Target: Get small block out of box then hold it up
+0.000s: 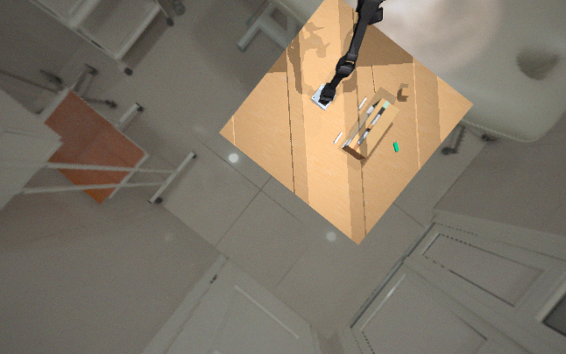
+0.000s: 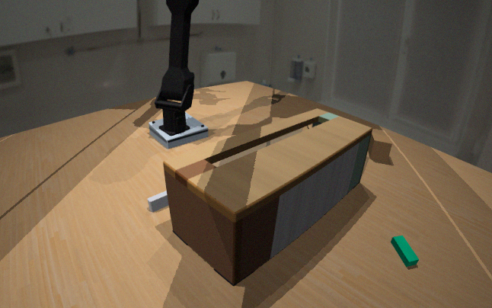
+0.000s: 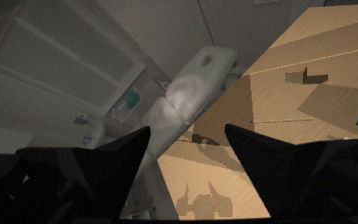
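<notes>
The box (image 1: 381,125) (image 2: 297,149) stands upright on the table, with a long slot in its top, a reddish-brown end and a pale green end. Its clear front faces away from the exterior camera; no block can be made out on the shelf. A small green block (image 1: 396,146) (image 2: 404,251) lies on the table behind the box, apart from it. My gripper (image 3: 187,128) is open with nothing between its fingers in the wrist view. It is raised above the table, away from the box; the top and exterior views do not show its fingers.
A small brown block-like object (image 1: 402,95) (image 2: 381,150) stands near the box's pale green end. Two white strips lie in front of the box, one near the brown end (image 1: 337,138) (image 2: 158,200), the other farther along (image 1: 362,103). The arm's base plate (image 1: 318,100) (image 2: 198,133) is beyond them.
</notes>
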`<state>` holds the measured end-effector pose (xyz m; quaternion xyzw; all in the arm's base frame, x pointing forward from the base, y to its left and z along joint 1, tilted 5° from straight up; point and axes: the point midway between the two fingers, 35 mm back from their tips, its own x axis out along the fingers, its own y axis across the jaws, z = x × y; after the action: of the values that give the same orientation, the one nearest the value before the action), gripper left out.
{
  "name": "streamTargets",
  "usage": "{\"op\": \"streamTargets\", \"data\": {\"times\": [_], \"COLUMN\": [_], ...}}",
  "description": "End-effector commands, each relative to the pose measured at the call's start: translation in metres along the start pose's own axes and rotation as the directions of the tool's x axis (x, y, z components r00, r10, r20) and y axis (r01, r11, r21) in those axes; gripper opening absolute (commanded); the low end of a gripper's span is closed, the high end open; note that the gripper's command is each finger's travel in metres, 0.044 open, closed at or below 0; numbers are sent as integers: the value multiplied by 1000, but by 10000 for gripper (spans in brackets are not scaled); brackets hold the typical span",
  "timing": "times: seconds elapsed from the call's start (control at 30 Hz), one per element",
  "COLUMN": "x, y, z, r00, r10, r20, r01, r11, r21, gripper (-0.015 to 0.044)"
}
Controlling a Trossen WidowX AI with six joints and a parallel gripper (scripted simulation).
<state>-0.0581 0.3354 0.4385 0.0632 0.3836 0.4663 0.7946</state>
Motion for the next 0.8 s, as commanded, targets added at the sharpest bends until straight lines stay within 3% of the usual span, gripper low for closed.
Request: {"op": "streamTargets", "data": {"times": [0.0,0.1,0.4,0.77], "x": [1,15,79,89], "y": [0,-8,-125,-297], "z": [0,9,59,89], "r00": [1000,1000,947,803], "r10": [1,-10,-317,-547], "r20": [0,-5,-62,-237], "r01": [-1,10,320,563], "r11": [1000,996,896,565], "r21": [7,92,308,603], "gripper": [400,400,400,400]}}
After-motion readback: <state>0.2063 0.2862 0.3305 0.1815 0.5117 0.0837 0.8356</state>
